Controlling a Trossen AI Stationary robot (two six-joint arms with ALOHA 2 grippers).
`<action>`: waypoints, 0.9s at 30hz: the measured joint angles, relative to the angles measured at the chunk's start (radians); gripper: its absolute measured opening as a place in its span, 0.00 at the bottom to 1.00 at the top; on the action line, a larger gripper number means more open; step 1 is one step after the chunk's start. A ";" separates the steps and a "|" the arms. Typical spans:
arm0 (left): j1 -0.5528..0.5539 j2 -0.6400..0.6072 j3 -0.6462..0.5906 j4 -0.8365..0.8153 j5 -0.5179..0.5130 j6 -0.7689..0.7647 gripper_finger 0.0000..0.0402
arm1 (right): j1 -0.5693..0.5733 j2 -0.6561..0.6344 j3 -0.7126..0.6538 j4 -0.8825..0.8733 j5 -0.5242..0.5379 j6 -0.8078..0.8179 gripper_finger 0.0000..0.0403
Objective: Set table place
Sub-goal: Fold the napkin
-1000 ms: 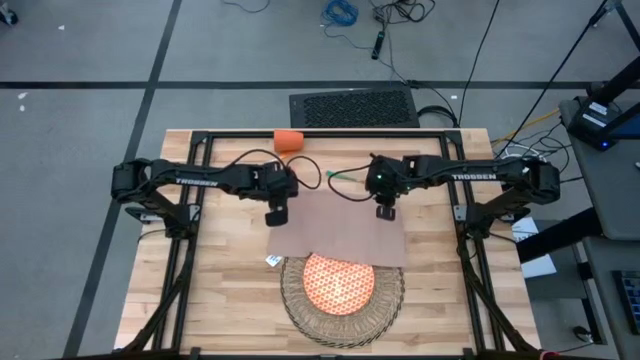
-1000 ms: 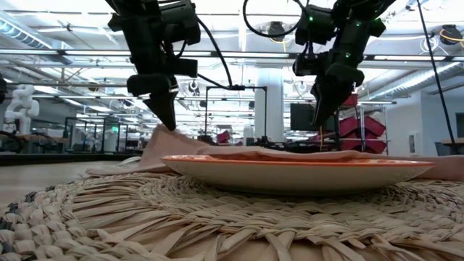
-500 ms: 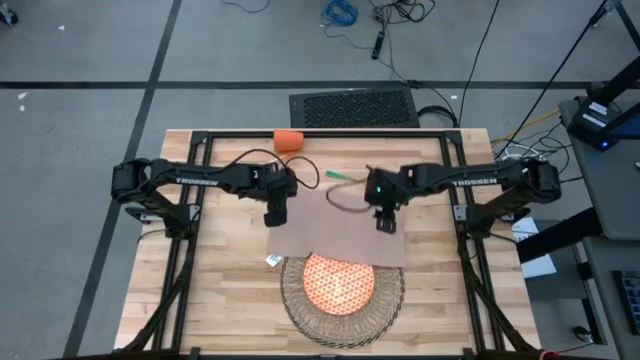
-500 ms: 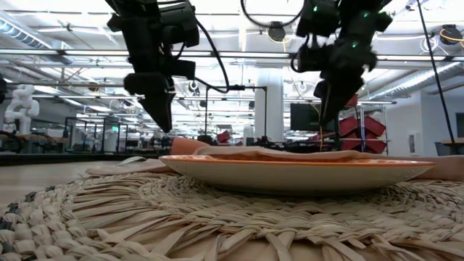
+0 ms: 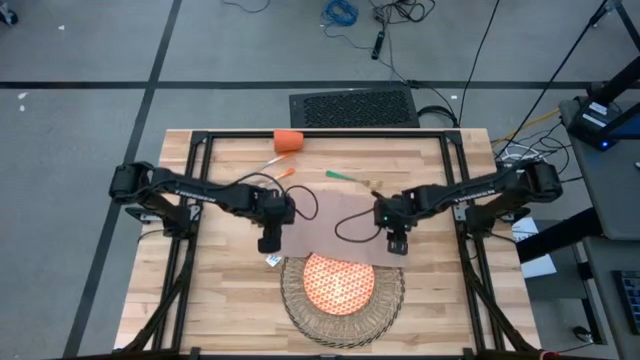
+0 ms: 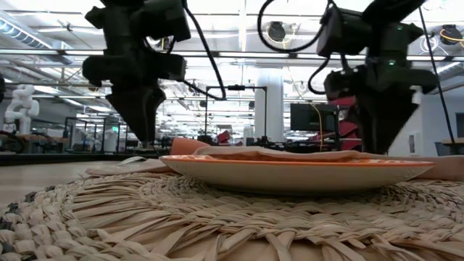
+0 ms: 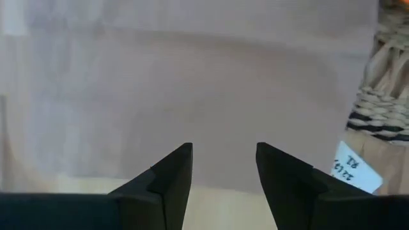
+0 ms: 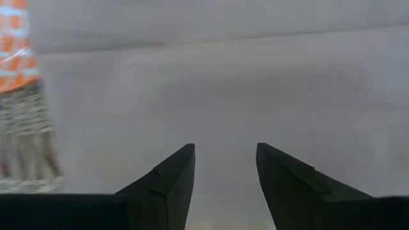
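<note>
Left gripper (image 5: 268, 243) and right gripper (image 5: 397, 244): jaws parted, empty, over one beige cloth napkin (image 5: 335, 225).
One round orange-patterned plate (image 5: 338, 281); white tag (image 7: 355, 167) reads "RE", remainder illegible.

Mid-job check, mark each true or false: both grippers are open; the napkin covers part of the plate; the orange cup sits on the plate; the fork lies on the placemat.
1. Left gripper and right gripper are open: true.
2. The napkin covers part of the plate: true.
3. The orange cup sits on the plate: false, it is at the table's far edge.
4. The fork lies on the placemat: false, it lies beyond the napkin.
</note>
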 joint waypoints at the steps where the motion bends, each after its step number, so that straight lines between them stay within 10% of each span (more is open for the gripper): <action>1: -0.011 0.000 0.000 0.006 -0.001 -0.017 0.40 | 0.020 0.000 -0.005 0.012 -0.003 0.015 0.38; 27: -0.150 0.000 0.000 0.352 -0.058 -0.070 0.40 | 0.527 -0.098 -0.006 0.059 0.240 0.515 0.38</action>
